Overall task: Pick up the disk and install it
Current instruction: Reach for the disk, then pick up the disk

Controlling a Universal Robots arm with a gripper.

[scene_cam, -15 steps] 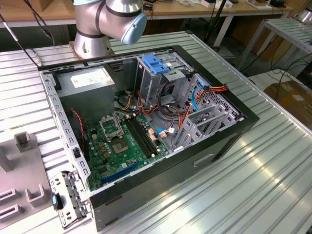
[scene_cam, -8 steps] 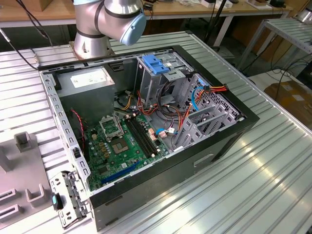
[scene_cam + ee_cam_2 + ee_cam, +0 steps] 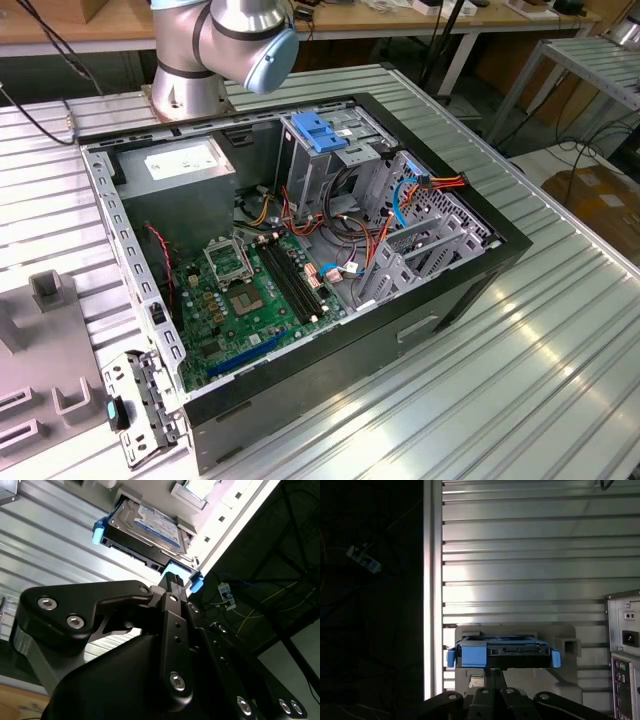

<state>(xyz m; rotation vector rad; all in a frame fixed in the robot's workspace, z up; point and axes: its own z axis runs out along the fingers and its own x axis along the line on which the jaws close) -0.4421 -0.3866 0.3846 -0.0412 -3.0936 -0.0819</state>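
Observation:
The disk (image 3: 150, 525), a silver-black drive with a blue-and-white label and blue side rails, stands upright in a grey holder (image 3: 567, 645) near the edge of the ribbed metal table (image 3: 520, 555). In the first wrist view the disk (image 3: 515, 652) shows end-on. My gripper (image 3: 172, 580) reaches up to the disk's near edge, about midway between the two blue rail ends, and my gripper (image 3: 493, 674) sits just in front of that edge in the first wrist view. Whether it touches the disk is not visible.
The open computer case (image 3: 470, 270) lies on the table with its motherboard (image 3: 250, 300), cables and a drive cage (image 3: 320, 175) topped by a blue bracket (image 3: 318, 130). A grey power-supply box (image 3: 175, 170) sits at the back. The arm's base (image 3: 190, 60) stands behind the case.

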